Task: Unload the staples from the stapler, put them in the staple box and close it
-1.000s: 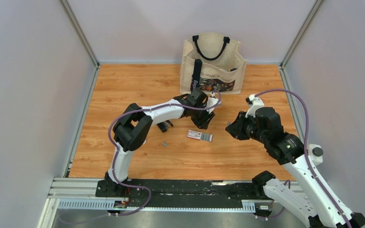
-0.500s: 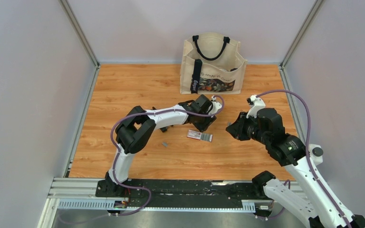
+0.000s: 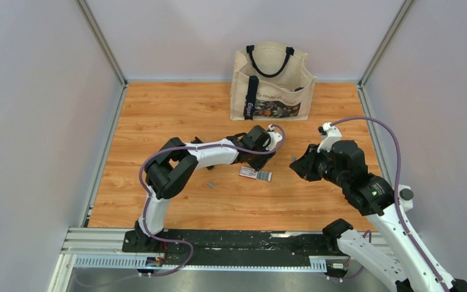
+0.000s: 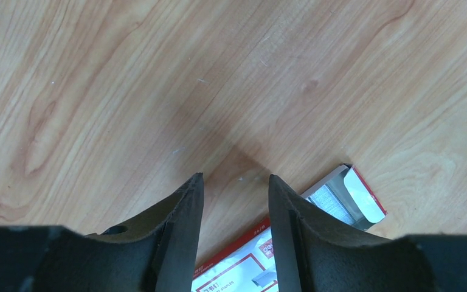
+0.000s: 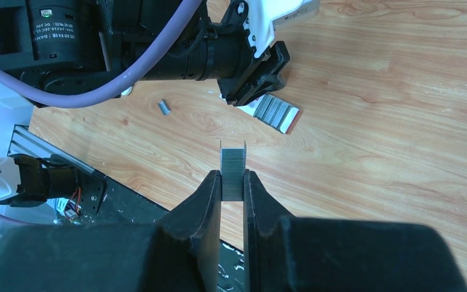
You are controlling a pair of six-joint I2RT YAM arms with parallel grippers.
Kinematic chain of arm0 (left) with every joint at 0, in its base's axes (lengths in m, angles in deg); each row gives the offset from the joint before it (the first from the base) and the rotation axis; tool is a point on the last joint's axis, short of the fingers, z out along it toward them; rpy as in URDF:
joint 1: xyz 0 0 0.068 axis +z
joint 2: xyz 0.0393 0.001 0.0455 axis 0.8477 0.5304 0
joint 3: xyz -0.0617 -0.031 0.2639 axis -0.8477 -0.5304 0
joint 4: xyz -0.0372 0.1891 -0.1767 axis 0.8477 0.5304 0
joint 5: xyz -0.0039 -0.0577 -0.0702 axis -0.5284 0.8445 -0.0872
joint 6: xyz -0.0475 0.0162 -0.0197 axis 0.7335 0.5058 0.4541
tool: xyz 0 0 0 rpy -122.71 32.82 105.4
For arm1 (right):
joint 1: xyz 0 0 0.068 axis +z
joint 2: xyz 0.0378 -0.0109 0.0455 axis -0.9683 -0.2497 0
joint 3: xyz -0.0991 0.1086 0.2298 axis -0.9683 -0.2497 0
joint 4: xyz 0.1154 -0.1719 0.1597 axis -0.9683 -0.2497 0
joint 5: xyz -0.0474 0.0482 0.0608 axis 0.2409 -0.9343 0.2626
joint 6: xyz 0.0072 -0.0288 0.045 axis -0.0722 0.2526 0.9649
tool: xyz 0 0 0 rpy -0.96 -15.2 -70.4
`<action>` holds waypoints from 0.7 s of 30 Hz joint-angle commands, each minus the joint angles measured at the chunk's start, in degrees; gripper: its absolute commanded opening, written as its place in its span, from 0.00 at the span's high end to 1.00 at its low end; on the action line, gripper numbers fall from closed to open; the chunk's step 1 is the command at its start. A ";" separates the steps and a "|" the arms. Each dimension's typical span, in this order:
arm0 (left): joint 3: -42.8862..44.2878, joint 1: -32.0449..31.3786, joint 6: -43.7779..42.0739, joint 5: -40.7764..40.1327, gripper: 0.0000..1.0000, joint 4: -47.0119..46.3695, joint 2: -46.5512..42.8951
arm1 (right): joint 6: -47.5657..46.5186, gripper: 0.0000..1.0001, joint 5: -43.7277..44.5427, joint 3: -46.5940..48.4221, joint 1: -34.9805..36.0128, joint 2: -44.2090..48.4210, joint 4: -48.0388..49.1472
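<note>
R gripper (image 5: 232, 185) pinches staples (image 5: 232, 159) clear above table (image 5: 371, 152), likely for set-down; L gripper (image 4: 233, 201) part-open, empty, over staple box (image 4: 359, 198).

I see the staples (image 5: 232, 159): a short silvery-grey strip of joined staples, standing upright, pinched in the right hand (image 5: 232, 182), above the table, right of centre.
</note>
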 commanded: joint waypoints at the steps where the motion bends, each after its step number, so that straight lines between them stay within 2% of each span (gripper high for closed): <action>1: -4.20 -1.16 1.19 1.07 0.48 1.89 -1.01 | 0.12 0.92 -1.12 2.50 -0.23 0.92 0.36; 21: -11.40 -3.27 0.40 0.90 0.48 1.63 -7.51 | -0.23 0.91 -0.60 2.33 -0.23 0.04 -0.16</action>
